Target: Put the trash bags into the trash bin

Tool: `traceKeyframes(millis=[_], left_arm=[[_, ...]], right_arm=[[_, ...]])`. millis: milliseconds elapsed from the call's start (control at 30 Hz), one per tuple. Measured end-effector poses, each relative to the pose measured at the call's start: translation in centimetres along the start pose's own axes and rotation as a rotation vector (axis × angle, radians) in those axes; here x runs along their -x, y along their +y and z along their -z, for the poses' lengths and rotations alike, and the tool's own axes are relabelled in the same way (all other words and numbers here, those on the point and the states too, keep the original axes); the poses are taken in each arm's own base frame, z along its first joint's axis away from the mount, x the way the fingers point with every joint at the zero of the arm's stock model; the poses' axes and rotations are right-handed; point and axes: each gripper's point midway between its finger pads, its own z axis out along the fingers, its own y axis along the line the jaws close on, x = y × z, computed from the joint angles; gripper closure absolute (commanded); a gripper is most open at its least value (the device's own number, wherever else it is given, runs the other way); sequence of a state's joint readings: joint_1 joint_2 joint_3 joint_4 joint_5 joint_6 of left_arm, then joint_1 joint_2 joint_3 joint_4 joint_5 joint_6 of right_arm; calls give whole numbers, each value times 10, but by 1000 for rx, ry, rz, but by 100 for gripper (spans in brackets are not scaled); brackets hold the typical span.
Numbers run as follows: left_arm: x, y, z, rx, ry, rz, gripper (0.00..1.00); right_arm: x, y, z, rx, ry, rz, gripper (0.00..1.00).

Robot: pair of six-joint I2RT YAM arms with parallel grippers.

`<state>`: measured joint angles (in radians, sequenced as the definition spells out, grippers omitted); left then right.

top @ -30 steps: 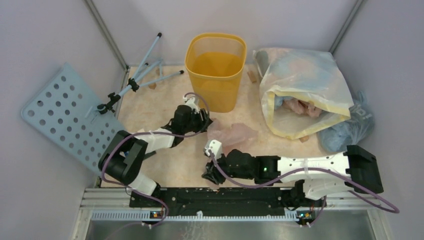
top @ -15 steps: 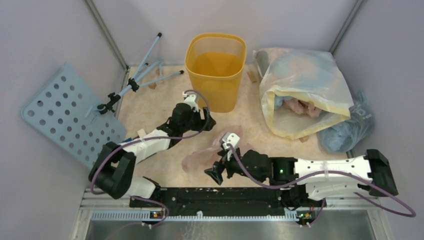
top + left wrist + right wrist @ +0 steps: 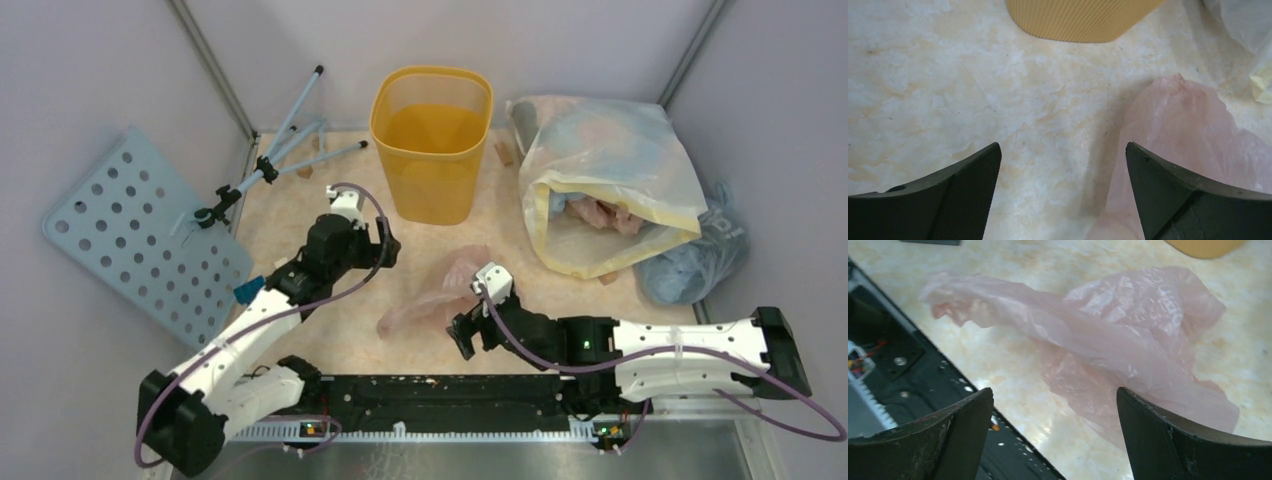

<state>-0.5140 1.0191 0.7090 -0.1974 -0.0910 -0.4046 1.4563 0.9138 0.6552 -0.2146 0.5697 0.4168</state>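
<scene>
The trash bag [image 3: 440, 290], a thin pale pink film, is sinking, crumpled and stretched out, toward the marble tabletop, held by nothing. The yellow-orange trash bin [image 3: 432, 140] stands upright at the back centre. My left gripper [image 3: 385, 250] hangs open to the left of the bag; in its wrist view the left gripper [image 3: 1062, 146] has bare table between its fingers, the bag [image 3: 1188, 130] by the right finger and the bin's base [image 3: 1083, 20] ahead. My right gripper [image 3: 462, 335] is open at the bag's near edge; the right gripper [image 3: 1054, 390] faces the bag [image 3: 1118, 325].
A large whitish-yellow sack [image 3: 600, 180] lies open at the back right, with a grey-blue bag [image 3: 700, 255] beside it. A pale blue perforated board [image 3: 140, 235] and a small tripod [image 3: 275, 160] lean at the left. The black rail [image 3: 430, 390] runs along the near edge.
Both grippers have opened and let go of the pink bag, which is now sinking, stretched toward the near left. The left gripper drew back to the left; the right gripper shifted right.
</scene>
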Motion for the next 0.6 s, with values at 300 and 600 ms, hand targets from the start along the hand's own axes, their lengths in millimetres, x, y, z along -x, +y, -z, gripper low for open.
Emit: traceKeyframes(millis=[300,600], left_arm=[[26,-43,67,-261,-90,-51,1],[-35,-89,77,-521,91,-134,5]], right_arm=[[-15,-61,11,-224,69,8,7],[3,-70,9,-241,12,-20,6]])
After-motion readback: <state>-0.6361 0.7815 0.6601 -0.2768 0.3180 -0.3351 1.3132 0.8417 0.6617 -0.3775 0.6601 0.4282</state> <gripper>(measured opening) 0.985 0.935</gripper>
